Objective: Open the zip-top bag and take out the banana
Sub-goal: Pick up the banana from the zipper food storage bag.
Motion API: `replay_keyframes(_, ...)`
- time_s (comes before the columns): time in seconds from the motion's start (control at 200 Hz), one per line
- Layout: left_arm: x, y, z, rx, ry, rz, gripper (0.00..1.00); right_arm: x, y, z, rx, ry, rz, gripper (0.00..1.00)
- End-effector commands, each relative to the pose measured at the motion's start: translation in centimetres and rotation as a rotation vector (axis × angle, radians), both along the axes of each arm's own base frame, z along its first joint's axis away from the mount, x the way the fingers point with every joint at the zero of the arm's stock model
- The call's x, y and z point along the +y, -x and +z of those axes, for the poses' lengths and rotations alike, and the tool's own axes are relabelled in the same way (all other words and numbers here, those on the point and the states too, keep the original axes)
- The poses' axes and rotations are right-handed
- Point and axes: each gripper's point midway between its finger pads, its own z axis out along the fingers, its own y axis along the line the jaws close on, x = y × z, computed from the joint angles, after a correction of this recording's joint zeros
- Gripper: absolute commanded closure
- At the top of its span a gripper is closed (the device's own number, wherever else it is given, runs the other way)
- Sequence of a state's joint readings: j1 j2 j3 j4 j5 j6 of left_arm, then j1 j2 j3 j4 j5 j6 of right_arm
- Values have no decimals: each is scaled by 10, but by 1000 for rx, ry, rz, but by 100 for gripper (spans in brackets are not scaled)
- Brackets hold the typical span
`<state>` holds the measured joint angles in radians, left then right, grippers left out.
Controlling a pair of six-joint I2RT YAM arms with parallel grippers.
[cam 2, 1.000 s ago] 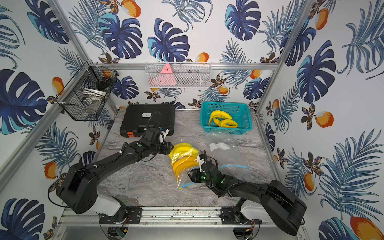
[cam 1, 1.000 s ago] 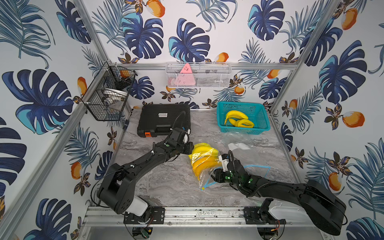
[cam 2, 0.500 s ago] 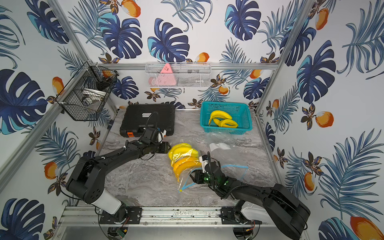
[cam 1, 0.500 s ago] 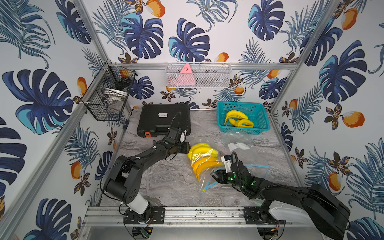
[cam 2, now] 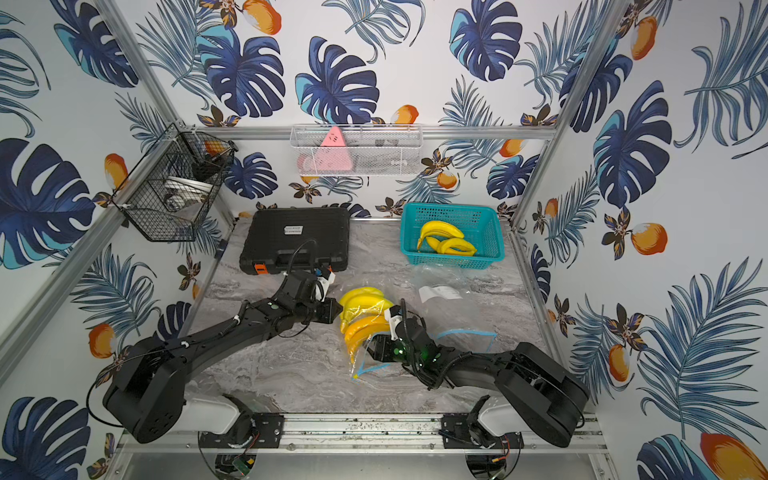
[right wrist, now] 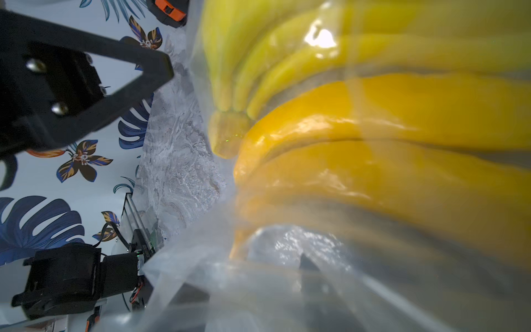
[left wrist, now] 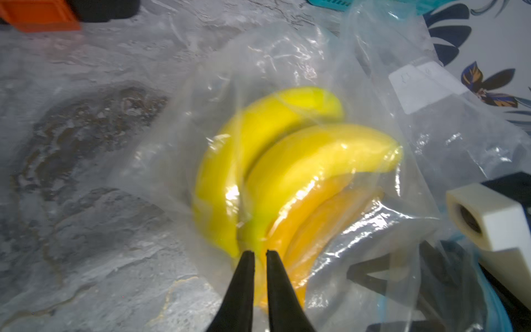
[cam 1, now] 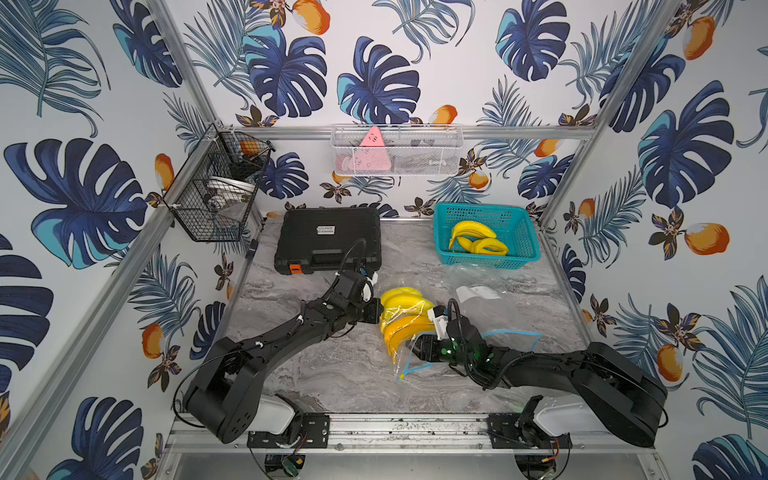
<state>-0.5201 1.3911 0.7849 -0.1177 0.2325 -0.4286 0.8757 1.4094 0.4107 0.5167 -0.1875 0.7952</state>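
At the far left a black wire basket (cam 1: 208, 208) hangs on the wall, and we see no writing on it. At the back of the marble table (cam 1: 332, 374) lies a black case (cam 1: 316, 249) with an orange latch (cam 1: 295, 269). Its white label (cam 1: 325, 229) carries dark print too small for us to read. Above it, in a white mesh tray (cam 1: 432, 153), a pink triangle (cam 1: 374, 151) bears small dark marks, also unreadable.

The left gripper (cam 1: 377, 311) hovers in front of the case, its tips at the left edge of the bag (cam 1: 402, 361). In the left wrist view its jaws are drawn almost together, with yellow showing through the thin slit. We cannot tell whether any film is nipped.

The bananas (cam 1: 403, 328), a bunch, sit inside the clear bag at mid-table. The bag's blue zip (cam 1: 415, 368) faces the front. The right gripper (cam 1: 415, 348) meets the bag at that end from the right. Film covers its wrist view, so we cannot tell how its jaws stand or whether they hold anything.

Further right lie spare clear bags, one with a white tag (cam 1: 478, 293) whose print is unreadable. At the back right a teal basket (cam 1: 490, 261) holds other bananas (cam 1: 473, 241).

Compared with a second ago, the left gripper sits slightly nearer the front. The right gripper has edged toward the bunch. The bag and bananas lie about where they were.
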Motion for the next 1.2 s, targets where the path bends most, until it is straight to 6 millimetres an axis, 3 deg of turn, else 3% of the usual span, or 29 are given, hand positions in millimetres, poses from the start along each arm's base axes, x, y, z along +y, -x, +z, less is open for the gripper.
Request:
replay_keyframes(0.0,-6,10,-10,34,20,14,82,7,-2,-5,12,36,-1,50)
replay_keyframes(0.29,-4,30,-41,85,66,58,79,4,2,-36,95,152,-47,51)
replay_keyframes(0.55,-17,47,-71,161,87,33,85,22,7,-36,118,140,-13,49)
replay_keyframes(0.686,-23,48,-77,176,132,31,86,27,16,-40,115,167,12,49)
replay_keyframes(0.966,-38,51,-75,181,190,5,87,20,24,-47,121,243,15,49)
replay_keyframes(1.106,-39,54,-74,185,220,6,87,20,22,-60,136,306,17,51)
replay_keyframes(1.191,-39,55,-74,187,224,7,87,23,21,-67,149,331,31,58)
